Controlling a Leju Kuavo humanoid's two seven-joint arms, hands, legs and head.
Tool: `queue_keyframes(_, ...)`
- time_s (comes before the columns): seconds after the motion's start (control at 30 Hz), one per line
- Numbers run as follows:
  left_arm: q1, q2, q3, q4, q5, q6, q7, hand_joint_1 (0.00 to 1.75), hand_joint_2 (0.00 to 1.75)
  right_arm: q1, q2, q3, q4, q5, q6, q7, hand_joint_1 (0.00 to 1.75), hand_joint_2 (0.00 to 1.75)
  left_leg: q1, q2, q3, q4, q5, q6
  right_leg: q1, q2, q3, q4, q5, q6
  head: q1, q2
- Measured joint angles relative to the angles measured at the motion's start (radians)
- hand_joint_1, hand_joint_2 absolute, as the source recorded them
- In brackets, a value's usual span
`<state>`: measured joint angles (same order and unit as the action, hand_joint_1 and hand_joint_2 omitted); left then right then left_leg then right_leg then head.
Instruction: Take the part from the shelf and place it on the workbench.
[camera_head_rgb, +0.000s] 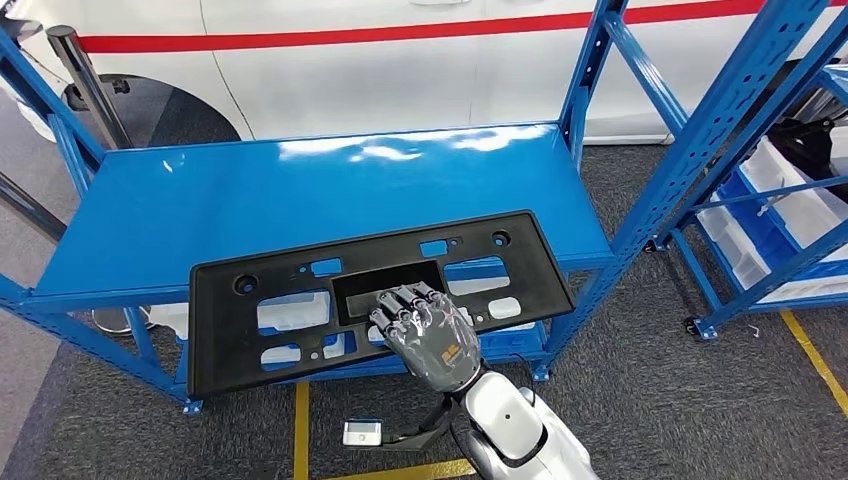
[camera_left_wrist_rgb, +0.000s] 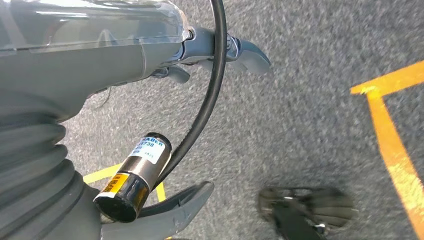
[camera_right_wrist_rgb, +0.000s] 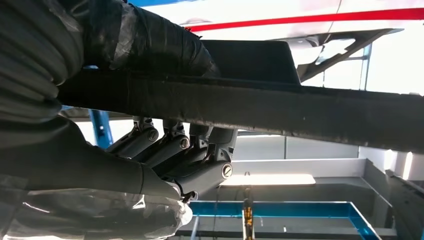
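Observation:
The part (camera_head_rgb: 222, 330) is a long flat black plastic panel with several cut-outs. It is held in the air at the front of the blue shelf board (camera_head_rgb: 250, 190), with its near edge sticking out past the shelf front. My right hand (camera_head_rgb: 425, 335) grips the panel's near edge at the middle, fingers spread on its top face. In the right wrist view the panel edge (camera_right_wrist_rgb: 300, 112) runs between the thumb and the dark fingers (camera_right_wrist_rgb: 165, 150). My left hand (camera_left_wrist_rgb: 100, 65) hangs over grey carpet, fingers apart and holding nothing.
A white vehicle with a red stripe (camera_head_rgb: 400, 40) stands behind the shelf. Blue uprights (camera_head_rgb: 590, 80) frame the shelf, and a second blue rack with white bins (camera_head_rgb: 770, 190) is at the right. Yellow floor lines (camera_head_rgb: 300, 430) lie below, and a small white device (camera_head_rgb: 362, 433) is mounted on my right wrist.

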<state>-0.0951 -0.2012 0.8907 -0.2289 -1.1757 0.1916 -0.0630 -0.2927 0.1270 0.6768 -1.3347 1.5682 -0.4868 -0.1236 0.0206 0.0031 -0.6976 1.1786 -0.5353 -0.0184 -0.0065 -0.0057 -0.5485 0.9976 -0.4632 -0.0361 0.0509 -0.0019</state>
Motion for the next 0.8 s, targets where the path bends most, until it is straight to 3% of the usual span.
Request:
queue_keyframes(0.03,0.0,0.0,0.0,0.0,0.0,0.0,0.0,0.0,1.75,0.001,0.0,0.0,0.001,0.0,0.0,0.0,1.66,1.75,0.0,0.0,-0.013,0.062,-0.032,-0.004,0.0,-0.001,-0.014,0.002,0.01,0.0,0.0,0.0)
queue_keyframes(0.07,0.0,0.0,0.0,0.0,0.0,0.0,0.0,0.0,1.75,0.001,0.0,0.0,0.003,0.0,0.0,0.0,1.66,1.75,0.001,0.0,-0.015,0.108,-0.04,-0.008,0.001,-0.001,-0.029,0.005,0.02,0.001,0.0,0.0)
queue_keyframes(0.1,0.0,0.0,0.0,0.0,0.0,0.0,0.0,0.0,1.75,0.002,0.0,0.0,0.005,0.0,0.0,-0.001,1.66,1.75,0.002,0.0,-0.004,0.122,-0.027,-0.01,0.0,-0.001,-0.045,0.01,0.029,0.003,0.0,0.0)
queue_keyframes(0.17,-0.001,0.0,0.001,0.0,-0.003,0.001,0.0,0.0,1.75,0.002,0.001,-0.001,0.007,0.0,0.0,-0.004,1.66,1.75,0.004,0.0,0.07,0.046,0.024,-0.013,-0.003,-0.001,-0.076,0.025,0.042,0.011,0.0,0.0)
queue_keyframes(0.23,-0.003,0.001,0.002,-0.001,-0.009,0.002,0.0,0.0,1.75,0.002,0.002,-0.003,0.007,0.0,0.001,-0.008,1.66,1.75,0.002,-0.002,0.163,-0.086,0.026,-0.009,-0.002,-0.001,-0.101,0.045,0.05,0.021,0.0,0.0)
queue_keyframes(0.27,-0.004,0.001,0.003,-0.001,-0.012,0.003,0.0,0.0,1.75,0.002,0.003,-0.005,0.007,0.0,0.002,-0.01,1.66,1.75,0.0,-0.004,0.186,-0.127,0.015,-0.005,-0.001,-0.001,-0.109,0.052,0.056,0.027,0.001,0.0)
queue_keyframes(0.3,-0.005,0.001,0.004,-0.001,-0.015,0.004,0.0,0.0,1.75,0.003,0.005,-0.007,0.007,0.0,0.004,-0.013,1.66,1.75,-0.003,-0.005,0.193,-0.146,0.005,0.002,0.001,-0.001,-0.113,0.055,0.062,0.034,0.001,0.0)
queue_keyframes(0.37,-0.004,0.0,0.006,-0.001,-0.018,0.004,0.002,0.0,1.75,0.004,0.006,-0.009,0.008,0.0,0.009,-0.018,1.66,1.75,-0.003,-0.003,0.179,-0.149,0.016,0.02,-0.001,0.0,-0.116,0.055,0.071,0.047,0.002,0.0)
queue_keyframes(0.4,-0.004,0.0,0.007,-0.001,-0.019,0.005,0.003,0.0,1.75,0.004,0.006,-0.01,0.009,0.0,0.011,-0.02,1.66,1.75,-0.002,-0.001,0.173,-0.151,0.026,0.03,-0.002,0.002,-0.121,0.063,0.058,0.053,0.002,0.0)
queue_keyframes(0.43,-0.005,0.0,0.008,-0.001,-0.02,0.006,0.003,0.0,1.75,0.005,0.006,-0.011,0.01,0.0,0.013,-0.022,1.66,1.75,-0.001,0.001,0.165,-0.154,0.037,0.04,-0.004,0.003,-0.131,0.087,0.026,0.059,0.002,0.0)
queue_keyframes(0.53,-0.005,0.0,0.012,-0.001,-0.021,0.007,0.003,0.0,1.75,0.006,0.005,-0.013,0.013,0.0,0.014,-0.026,1.66,1.75,-0.003,0.004,0.125,-0.153,0.072,0.054,-0.007,0.005,-0.172,0.25,-0.113,0.069,0.002,0.0)
queue_keyframes(0.57,-0.005,0.0,0.014,-0.001,-0.021,0.007,0.003,0.0,1.75,0.006,0.005,-0.014,0.015,0.0,0.014,-0.026,1.66,1.75,-0.005,0.004,0.109,-0.152,0.084,0.054,-0.007,0.005,-0.176,0.298,-0.13,0.071,0.002,0.0)
queue_keyframes(0.6,-0.005,0.0,0.014,-0.001,-0.021,0.007,0.003,0.0,1.75,0.007,0.005,-0.014,0.017,0.0,0.014,-0.026,1.66,1.75,-0.007,0.004,0.094,-0.152,0.094,0.053,-0.006,0.005,-0.167,0.318,-0.124,0.069,0.002,0.0)
queue_keyframes(0.63,-0.005,0.0,0.015,-0.001,-0.022,0.007,0.003,0.0,1.75,0.008,0.005,-0.015,0.018,0.0,0.014,-0.026,1.66,1.75,-0.009,0.005,0.08,-0.151,0.104,0.052,-0.005,0.005,-0.141,0.304,-0.101,0.066,0.002,0.0)
queue_keyframes(0.7,-0.005,-0.001,0.016,-0.001,-0.025,0.008,0.002,0.0,1.75,0.007,0.006,-0.016,0.019,0.0,0.015,-0.026,1.66,1.75,-0.012,0.004,0.059,-0.151,0.123,0.049,0.001,0.005,-0.043,0.185,-0.062,0.048,0.002,0.0)
queue_keyframes(0.77,-0.006,-0.003,0.019,-0.001,-0.03,0.01,0.0,0.0,1.75,0.006,0.008,-0.016,0.019,0.0,0.015,-0.026,1.66,1.75,-0.012,0.004,0.05,-0.152,0.141,0.04,0.011,0.005,0.046,0.053,-0.066,0.031,0.001,0.0)
queue_keyframes(0.8,-0.006,-0.004,0.02,-0.001,-0.032,0.011,0.0,0.0,1.75,0.006,0.009,-0.016,0.019,0.0,0.016,-0.026,1.66,1.75,-0.01,0.004,0.049,-0.155,0.15,0.034,0.015,0.005,0.064,0.019,-0.073,0.025,0.001,0.0)
